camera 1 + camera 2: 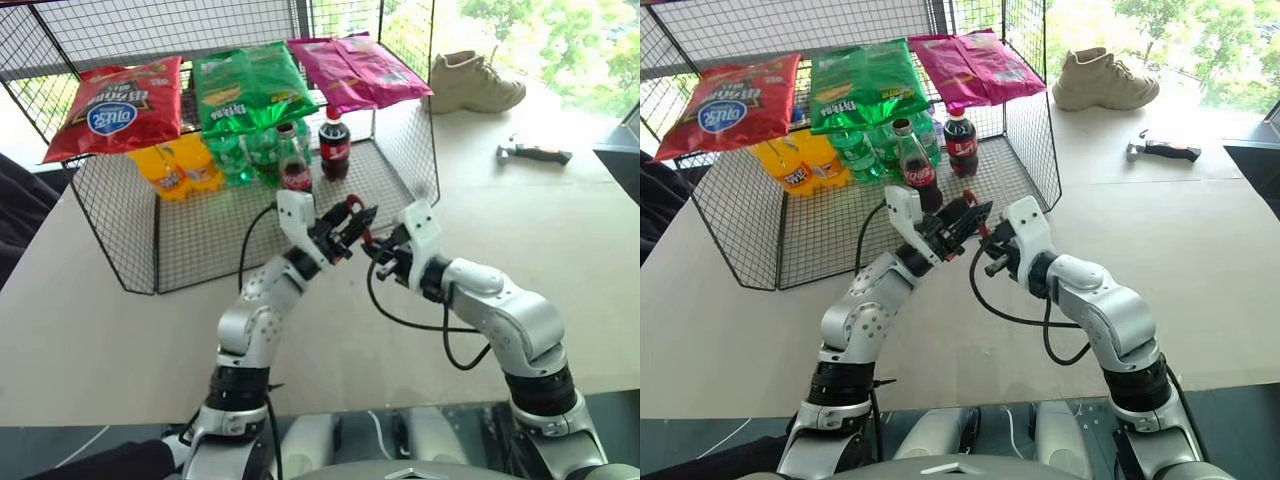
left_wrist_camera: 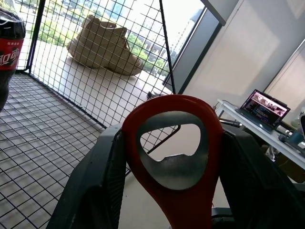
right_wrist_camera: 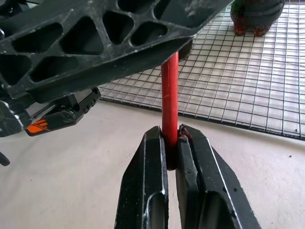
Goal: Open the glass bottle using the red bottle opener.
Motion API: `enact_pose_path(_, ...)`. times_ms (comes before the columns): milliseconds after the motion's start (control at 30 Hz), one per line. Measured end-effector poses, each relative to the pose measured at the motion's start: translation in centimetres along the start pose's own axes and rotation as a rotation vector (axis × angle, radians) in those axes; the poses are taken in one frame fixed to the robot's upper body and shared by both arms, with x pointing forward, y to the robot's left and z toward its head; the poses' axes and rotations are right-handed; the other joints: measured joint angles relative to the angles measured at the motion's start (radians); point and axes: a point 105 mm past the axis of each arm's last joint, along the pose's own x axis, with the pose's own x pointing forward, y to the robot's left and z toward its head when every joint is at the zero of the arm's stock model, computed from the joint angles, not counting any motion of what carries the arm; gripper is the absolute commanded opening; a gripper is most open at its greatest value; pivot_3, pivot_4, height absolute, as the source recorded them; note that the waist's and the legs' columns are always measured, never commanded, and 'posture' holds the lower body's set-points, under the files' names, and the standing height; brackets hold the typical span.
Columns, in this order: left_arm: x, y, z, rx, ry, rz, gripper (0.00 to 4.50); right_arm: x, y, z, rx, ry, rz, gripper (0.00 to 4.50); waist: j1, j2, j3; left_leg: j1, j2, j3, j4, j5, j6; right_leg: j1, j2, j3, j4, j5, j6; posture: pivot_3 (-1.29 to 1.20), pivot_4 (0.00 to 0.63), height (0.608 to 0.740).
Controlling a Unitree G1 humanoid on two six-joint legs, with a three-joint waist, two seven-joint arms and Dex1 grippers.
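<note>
Note that the small flat red bottle opener (image 2: 174, 157) is grasped at both ends, apparently for a hand-to-hand transfer: the left gripper (image 1: 345, 228) clamps its ring-shaped head; the right gripper (image 3: 172, 143), at 3 o'clock of the left, is clenched on the slim handle. Locate the contoured clear-glass cola bottle (image 1: 293, 160) at 12 o'clock, upright on the black wire-mesh cage (image 1: 200, 235) floor, cap apparently on. The cage rests on a pale beige tabletop (image 1: 560, 250); a beige shoe (image 1: 473, 82) lies at 2 o'clock by a bright window.

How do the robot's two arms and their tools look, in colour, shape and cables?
Both arms are silver-grey with rounded segments and black joint rings. A black cable loops beside each forearm. The left tool and right tool have white wrist housings and black fingers with cut-out ribs.
</note>
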Motion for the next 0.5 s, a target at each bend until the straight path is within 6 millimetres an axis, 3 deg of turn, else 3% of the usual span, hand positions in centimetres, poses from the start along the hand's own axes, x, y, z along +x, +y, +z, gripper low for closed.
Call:
enact_pose_path(33, -0.1, 0.0, 0.0, -0.002, -0.002, -0.002, 2.18, 0.0, 0.1, 0.0, 0.001, 0.0, 0.003, 0.03, -0.002, 0.0, 0.0, 0.0, 0.0, 0.0, 0.0, 0.0, 0.0, 0.0, 0.0, 0.0, 0.0, 0.0, 0.0, 0.0, 0.15, 0.74)
enact_pose_path(67, -0.2, 0.0, 0.0, -0.003, -0.003, -0.002, 3.19, 0.0, 0.1, 0.0, 0.001, 0.0, 0.005, 0.0, -0.003, 0.0, 0.0, 0.0, 0.0, 0.0, 0.0, 0.0, 0.0, 0.0, 0.0, 0.0, 0.0, 0.0, 0.0, 0.0, 0.15, 0.74)
enact_pose_path(167, -0.4, -0.6, 0.5, -0.01, -0.026, -0.043, 4.45, 0.1, -0.2, -0.1, 0.011, 0.001, -0.004, 0.0, -0.005, 0.0, 0.0, 0.0, 0.0, 0.0, 0.0, 0.0, 0.0, 0.0, 0.0, 0.0, 0.0, 0.0, 0.0, 0.0, 0.15, 0.74)
enact_pose_path(333, -0.8, -0.9, 1.3, 0.042, -0.046, -0.049, 4.48, -0.5, -1.5, -0.4, 0.027, -0.001, -0.067, 0.0, -0.005, 0.0, 0.0, 0.0, 0.0, 0.0, 0.0, 0.0, 0.0, 0.0, 0.0, 0.0, 0.0, 0.0, 0.0, 0.0, 0.15, 0.74)
enact_pose_path(500, -2.9, 1.0, 2.1, 0.321, -0.038, 0.046, 4.48, -2.6, -6.1, -2.2, 0.07, 0.029, -0.289, 0.0, -0.005, 0.0, 0.0, 0.0, 0.0, 0.001, -0.002, 0.0, 0.0, -0.001, 0.0, 0.002, 0.0, 0.0, 0.0, 0.0, 0.15, 0.74)
